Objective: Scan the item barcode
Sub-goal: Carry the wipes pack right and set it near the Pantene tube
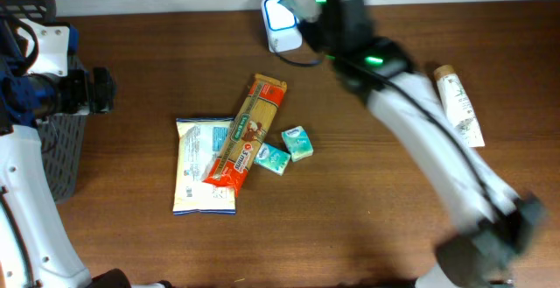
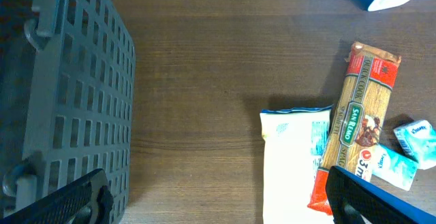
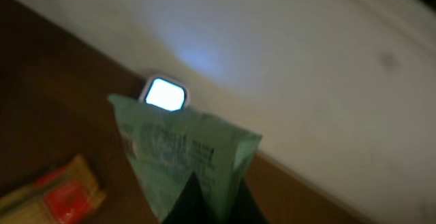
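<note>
By scanner (image 3: 164, 93): right gripper (image 3: 204, 200) clamps green packet (image 3: 184, 156); left gripper (image 2: 218, 203) wide open, empty.

**Blur and cropped edges**

The right wrist view is soft. The print on the packet (image 3: 184, 159) cannot be read, and the packet hides the scanner's (image 3: 165, 93) lower edge. In the left wrist view the basket (image 2: 68, 101) runs off the left edge and the bag (image 2: 293, 169) off the bottom. One of the left jaws partly covers the pasta's (image 2: 357, 115) lower end.
</note>
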### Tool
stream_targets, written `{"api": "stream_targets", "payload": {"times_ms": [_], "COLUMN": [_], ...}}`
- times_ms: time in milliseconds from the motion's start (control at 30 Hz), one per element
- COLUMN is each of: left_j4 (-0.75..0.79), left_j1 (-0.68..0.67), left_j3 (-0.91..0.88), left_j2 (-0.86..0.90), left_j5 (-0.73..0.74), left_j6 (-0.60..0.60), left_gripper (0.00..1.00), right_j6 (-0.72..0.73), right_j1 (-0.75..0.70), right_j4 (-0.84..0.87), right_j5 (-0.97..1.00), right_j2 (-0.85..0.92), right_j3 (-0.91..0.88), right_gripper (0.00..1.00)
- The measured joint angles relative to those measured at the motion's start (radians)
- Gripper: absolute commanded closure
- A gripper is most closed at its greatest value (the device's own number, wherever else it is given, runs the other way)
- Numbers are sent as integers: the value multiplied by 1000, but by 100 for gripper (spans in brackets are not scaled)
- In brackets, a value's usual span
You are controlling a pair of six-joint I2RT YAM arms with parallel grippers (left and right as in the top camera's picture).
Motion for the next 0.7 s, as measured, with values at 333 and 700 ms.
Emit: {"api": "stream_targets", "payload": {"times_ms": [333,700], "left_j4": [1,0], "left_j1": [1,1], "left_j3": [0,0], "left_j2": [0,0], "left_j5": [0,0], "left_j6": [0,0], "left_gripper": [1,1], "right_j6": [333,492], "right_j1": [-610,-745], "right_j4": [-422,-497], "right_j5": [-500,-310], "right_j2": [56,399], "right_j3": [-56,-61], "right_gripper": [96,53]}}
